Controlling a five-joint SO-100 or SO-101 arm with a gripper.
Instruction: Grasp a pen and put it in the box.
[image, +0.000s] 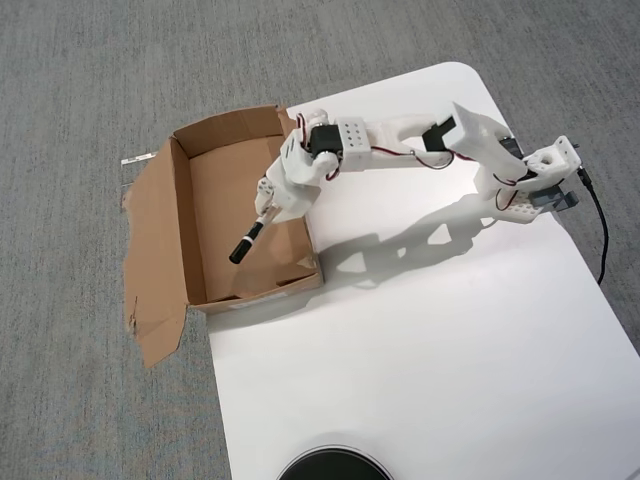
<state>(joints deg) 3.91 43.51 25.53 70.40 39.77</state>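
1. The overhead view shows a white table (420, 340) on grey carpet (80, 60), with the white arm (400, 140) stretched from its base (535, 185) at the table's right edge toward the left.
2. The box (180, 225) is brown cardboard and sits at the table's left edge, hanging partly over the carpet, with a torn flap (150, 290) spread flat on its left side.
3. The gripper (266, 212) reaches over the box's right wall, and its fingers pinch the pen (248, 241) by the white end of the barrel.
4. The pen slants down and to the left in the picture, black cap lowest, over the inside of the box near the right wall.
5. Whether the cap touches the box floor cannot be told from this angle.
6. A dark round object (335, 465) shows at the bottom edge of the table, well apart from the box.
7. A black cable (600, 235) runs down from the base along the table's right edge.
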